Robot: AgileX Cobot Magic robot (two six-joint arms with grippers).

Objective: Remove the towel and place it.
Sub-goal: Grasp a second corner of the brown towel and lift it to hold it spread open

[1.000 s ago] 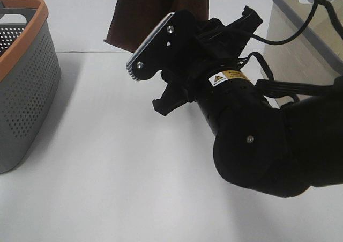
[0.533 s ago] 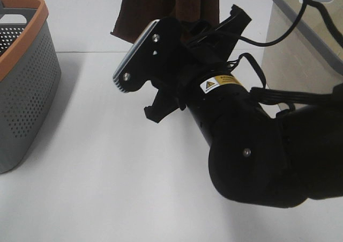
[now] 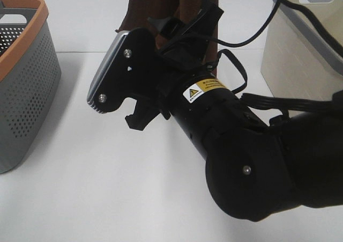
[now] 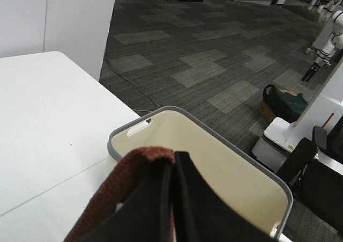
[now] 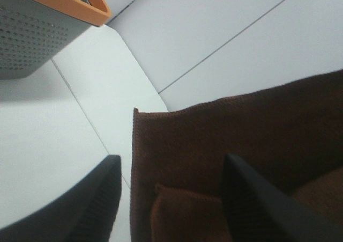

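White desk (image 3: 107,193) is filling the high view, and grey carpet tiles (image 4: 203,54) are showing beyond its edge in the left wrist view. Across the near right of the desk the black right arm (image 3: 246,161) is stretching toward the far middle, blocking much of the scene. At the left edge a grey perforated basket (image 3: 21,92) with an orange rim is sitting. At the right a beige basket (image 3: 300,49) with a grey rim is standing, well apart from it. Between them, at the far middle, the dark brown towel (image 3: 155,6) is hanging in folds from above the frame, its lower edge partly hiding behind the right arm. The left fingers (image 4: 203,215) are pinching the towel's top fold tightly between them, with the beige basket showing beyond. The right fingers (image 5: 94,204) are standing wide apart, pointing at the lower part of the hanging cloth; whether they are touching it I cannot tell.
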